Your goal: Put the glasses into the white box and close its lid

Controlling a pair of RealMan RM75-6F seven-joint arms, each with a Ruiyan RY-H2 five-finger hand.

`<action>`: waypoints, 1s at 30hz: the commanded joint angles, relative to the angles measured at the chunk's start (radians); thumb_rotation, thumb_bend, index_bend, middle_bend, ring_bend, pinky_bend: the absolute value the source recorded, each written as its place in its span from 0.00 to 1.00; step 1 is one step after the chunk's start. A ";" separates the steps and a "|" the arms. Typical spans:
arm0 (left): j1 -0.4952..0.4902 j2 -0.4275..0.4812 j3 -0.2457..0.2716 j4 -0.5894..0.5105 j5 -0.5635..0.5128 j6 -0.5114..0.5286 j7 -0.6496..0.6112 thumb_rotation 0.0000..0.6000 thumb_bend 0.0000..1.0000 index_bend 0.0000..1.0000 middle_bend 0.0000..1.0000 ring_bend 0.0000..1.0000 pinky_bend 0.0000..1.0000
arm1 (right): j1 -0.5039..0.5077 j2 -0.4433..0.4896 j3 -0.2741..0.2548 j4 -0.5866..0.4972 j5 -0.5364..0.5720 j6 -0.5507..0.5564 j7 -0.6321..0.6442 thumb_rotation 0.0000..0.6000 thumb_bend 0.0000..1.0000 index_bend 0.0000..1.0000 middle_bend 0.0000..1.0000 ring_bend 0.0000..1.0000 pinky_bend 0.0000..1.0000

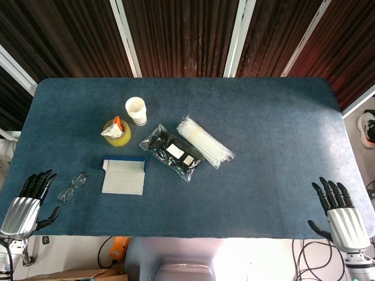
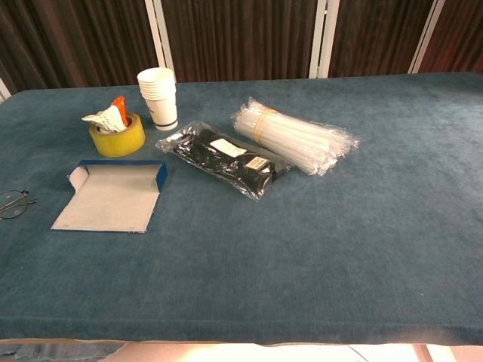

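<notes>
Dark wood panelling with pale vertical strips backs our workspace, and before it spreads a table (image 1: 275, 111) covered in blue-grey cloth, its near edge giving way to a light floor with cables. Toward our left on the cloth we see the white box (image 1: 123, 175) lying open, its lid (image 2: 108, 207) folded flat toward us and its shallow tray with blue rim at the far end; the inside holds nothing. The glasses (image 1: 72, 187) lie on the cloth just beside the box on its left, apart from it, and in the chest view the glasses (image 2: 13, 202) are cut off by the frame edge, so we make out only part of the thin wire frame. Behind the box stands a roll of yellow tape (image 1: 117, 133) with a crumpled orange-and-white wrapper (image 1: 113, 128) in its core, and near it a stack of white paper cups (image 1: 136, 110). Nearer the middle lie a clear bag of dark items (image 1: 173, 152) with white labels we cannot read, and touching its far side a banded bundle of clear straws (image 1: 204, 140). Our left hand (image 1: 28, 200) hovers at the near left corner, fingers extended and spread, holding nothing, near the glasses but not touching them. Our right hand (image 1: 338, 212) hovers at the near right edge, likewise spread and empty, well apart from everything. Neither hand shows in the chest view.
</notes>
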 commanded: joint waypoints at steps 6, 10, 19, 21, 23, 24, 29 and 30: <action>-0.041 -0.018 0.019 -0.003 0.016 -0.080 -0.019 1.00 0.32 0.00 0.00 0.00 0.04 | -0.015 0.005 0.006 0.000 -0.009 0.004 0.004 1.00 0.28 0.00 0.00 0.00 0.00; -0.078 -0.071 0.020 0.024 0.007 -0.148 -0.054 1.00 0.30 0.00 0.00 0.00 0.06 | -0.017 0.007 0.007 0.002 -0.018 -0.002 0.009 1.00 0.28 0.00 0.00 0.00 0.00; -0.149 -0.232 -0.040 0.129 -0.155 -0.316 0.060 1.00 0.30 0.00 0.00 0.00 0.07 | -0.010 0.015 0.016 -0.005 -0.021 -0.032 0.023 1.00 0.28 0.00 0.00 0.00 0.00; -0.162 -0.256 -0.058 0.159 -0.204 -0.350 0.085 1.00 0.30 0.00 0.00 0.00 0.07 | -0.011 0.021 0.014 -0.006 -0.025 -0.034 0.033 1.00 0.28 0.00 0.00 0.00 0.00; -0.167 -0.276 -0.072 0.189 -0.240 -0.361 0.109 1.00 0.30 0.00 0.00 0.00 0.07 | -0.013 0.026 0.014 -0.008 -0.027 -0.033 0.043 1.00 0.28 0.00 0.00 0.00 0.00; -0.168 -0.288 -0.078 0.209 -0.259 -0.364 0.124 1.00 0.30 0.00 0.00 0.00 0.07 | -0.014 0.029 0.015 -0.008 -0.028 -0.031 0.049 1.00 0.28 0.00 0.00 0.00 0.00; -0.174 -0.319 -0.095 0.268 -0.325 -0.395 0.152 1.00 0.30 0.00 0.00 0.00 0.07 | -0.017 0.033 0.015 -0.008 -0.034 -0.034 0.057 1.00 0.28 0.00 0.00 0.00 0.00; -0.176 -0.322 -0.097 0.276 -0.335 -0.404 0.153 1.00 0.30 0.00 0.00 0.00 0.07 | -0.017 0.033 0.015 -0.009 -0.035 -0.035 0.056 1.00 0.28 0.00 0.00 0.00 0.00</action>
